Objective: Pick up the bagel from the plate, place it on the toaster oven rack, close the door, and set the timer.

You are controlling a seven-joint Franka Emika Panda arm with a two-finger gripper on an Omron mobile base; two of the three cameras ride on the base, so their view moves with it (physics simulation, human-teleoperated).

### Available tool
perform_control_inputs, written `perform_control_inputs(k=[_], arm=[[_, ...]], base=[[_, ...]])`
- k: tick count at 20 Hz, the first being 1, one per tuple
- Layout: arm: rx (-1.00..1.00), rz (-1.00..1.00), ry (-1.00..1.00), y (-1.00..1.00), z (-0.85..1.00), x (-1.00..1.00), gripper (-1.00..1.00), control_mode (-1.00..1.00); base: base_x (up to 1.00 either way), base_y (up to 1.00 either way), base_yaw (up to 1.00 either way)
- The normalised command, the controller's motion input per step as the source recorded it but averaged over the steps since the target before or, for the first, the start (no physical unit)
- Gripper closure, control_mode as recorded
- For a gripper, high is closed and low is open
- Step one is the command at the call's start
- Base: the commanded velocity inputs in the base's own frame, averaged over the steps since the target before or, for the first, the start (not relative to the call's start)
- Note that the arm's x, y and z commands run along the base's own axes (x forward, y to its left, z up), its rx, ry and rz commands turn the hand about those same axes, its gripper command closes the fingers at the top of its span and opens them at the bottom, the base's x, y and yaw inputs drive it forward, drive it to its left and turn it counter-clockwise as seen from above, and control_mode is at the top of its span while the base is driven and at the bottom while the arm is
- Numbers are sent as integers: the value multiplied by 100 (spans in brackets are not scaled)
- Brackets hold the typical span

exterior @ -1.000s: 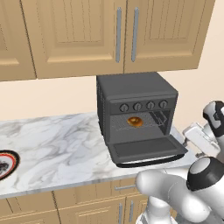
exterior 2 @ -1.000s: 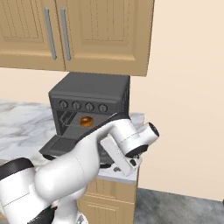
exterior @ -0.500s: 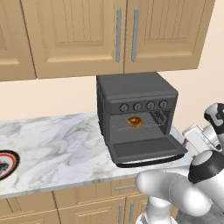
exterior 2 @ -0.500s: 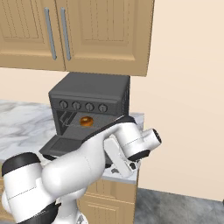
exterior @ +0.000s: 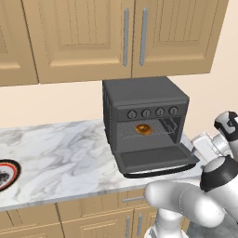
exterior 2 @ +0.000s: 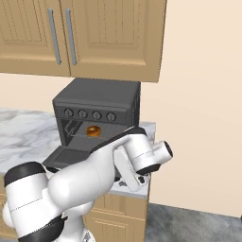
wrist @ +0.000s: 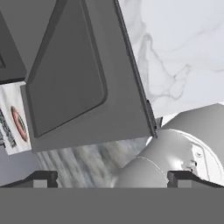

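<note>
The bagel lies on the wire rack inside the dark grey toaster oven. Its door hangs open, dropped flat over the counter, with the bar handle along the front edge. My gripper sits low at the door's right end, open, with nothing between its fingertips. The plate rests bare at the counter's far left. Four knobs run across the oven front.
Wooden wall cabinets hang above the oven. The marble counter stretches left of the oven, and it ends just right of the oven near a bare wall. My own white arm crosses in front of the door.
The hand has drifted slightly right and down beside the open door. The bagel, rack and door have stayed put, and the jaws have stayed wide.
</note>
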Motion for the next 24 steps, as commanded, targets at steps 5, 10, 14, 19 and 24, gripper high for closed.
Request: perform_control_inputs(k=[5, 10, 14, 19, 24], arm=[[0, -12, -6, 0, -17, 8, -100, -100], [0, -13, -8, 0, -2, 19, -100, -100], [0, -13, -6, 0, -7, 24, -100, -100], [0, -8, 0, 0, -19, 31, -100, -100], [0, -2, 0, -8, -21, 29, -100, -100]], base=[[0, 0, 0], [0, 0, 0], [0, 0, 0], [0, 0, 0], [0, 0, 0]])
